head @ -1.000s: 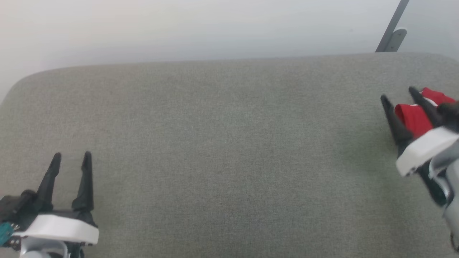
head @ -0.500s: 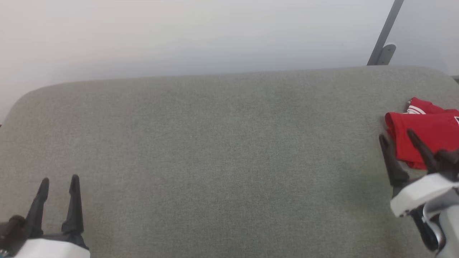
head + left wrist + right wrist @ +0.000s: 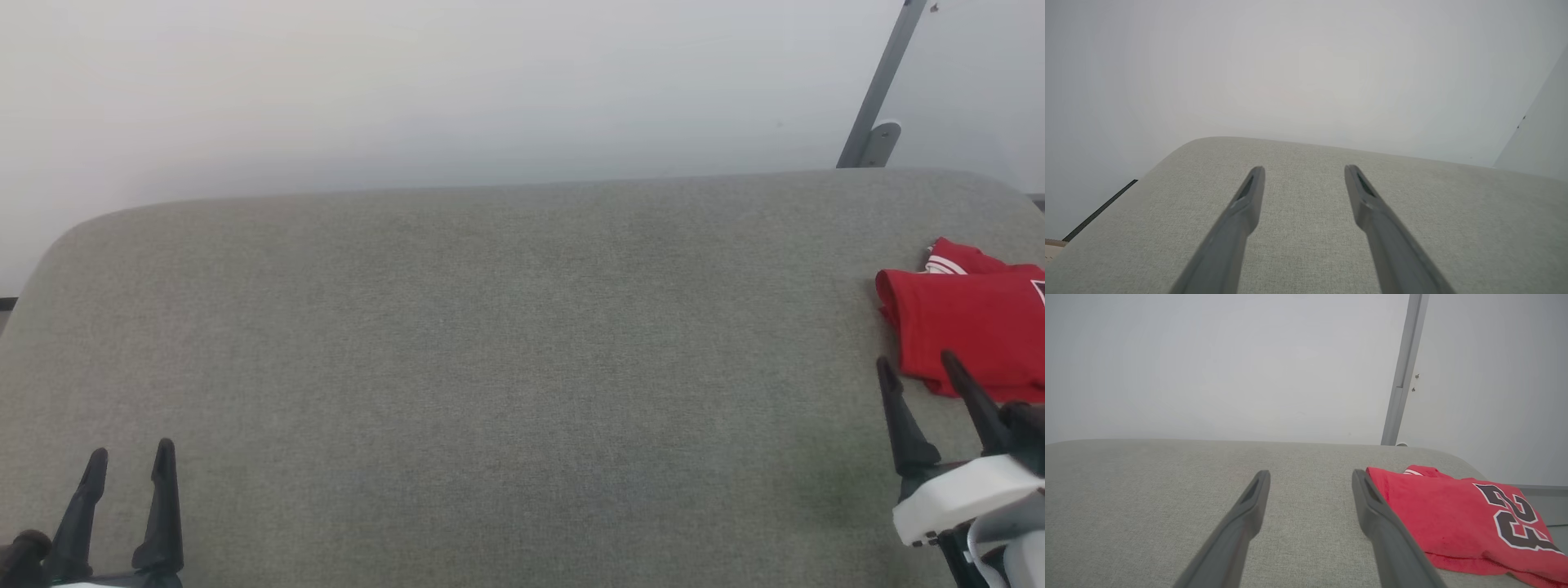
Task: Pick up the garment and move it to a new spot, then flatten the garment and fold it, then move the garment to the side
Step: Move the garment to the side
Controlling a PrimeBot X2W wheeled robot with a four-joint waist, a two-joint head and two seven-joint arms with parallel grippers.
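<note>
The garment is red, its number black outlined in white, with white stripes on the trim. The table is a grey-green weave, the wall pale grey. The left gripper and right gripper have black fingers.

Grey fabric surface against a pale wall
A slanted grey post rises behind the surface's far right corner, a small bracket at its foot; the surface's corners are rounded.
</note>
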